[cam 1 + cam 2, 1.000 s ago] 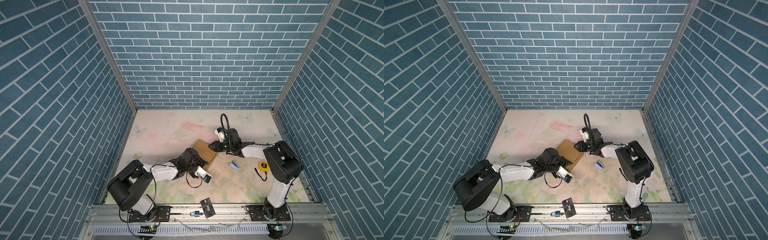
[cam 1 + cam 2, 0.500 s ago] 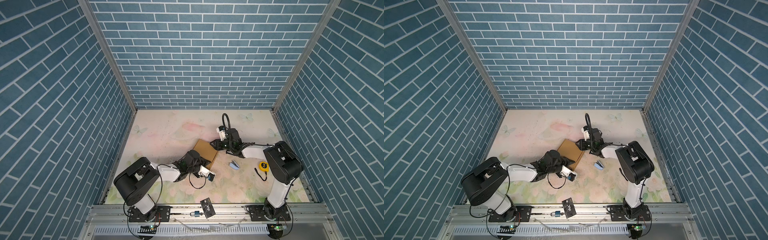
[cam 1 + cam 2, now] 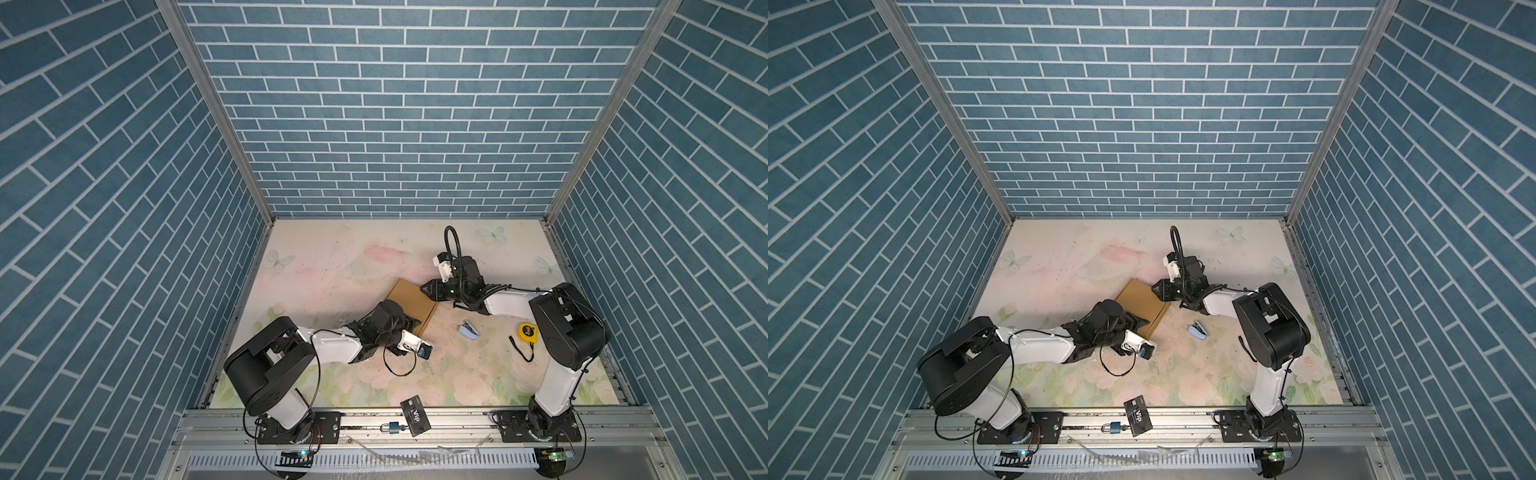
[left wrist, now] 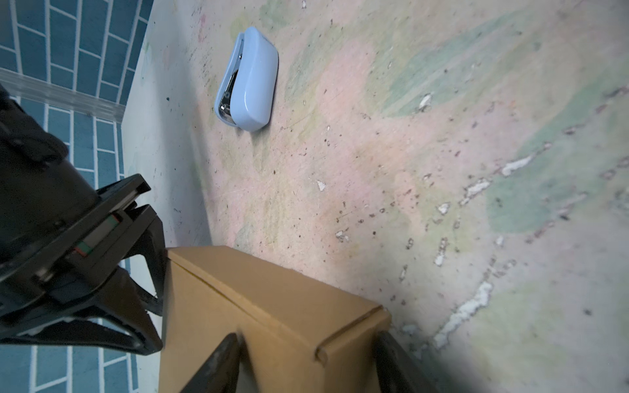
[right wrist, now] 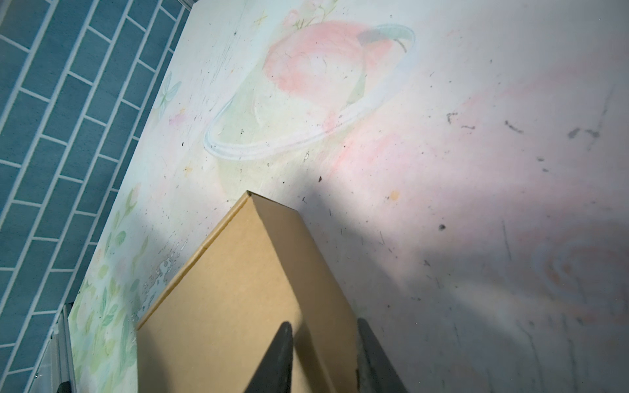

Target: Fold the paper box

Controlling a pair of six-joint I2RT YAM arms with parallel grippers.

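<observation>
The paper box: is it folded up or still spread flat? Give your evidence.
Folded up: the paper box shows a flat top over upright side walls in both wrist views.

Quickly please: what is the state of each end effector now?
Left end effector: jaws around the paper box corner; grip cannot be told.
Right end effector: closed on the paper box edge.

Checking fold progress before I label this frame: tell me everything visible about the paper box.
The paper box is plain tan corrugated cardboard, folded into a shallow, closed, squarish shape. No flaps stand loose, and a lid seam and tucked corner tab show in the left wrist view. It lies mid-table on the floral table, turned diagonally. The right claw pinches its rear-right edge across the side wall. The left claw straddles its front end, with contact unclear.
</observation>
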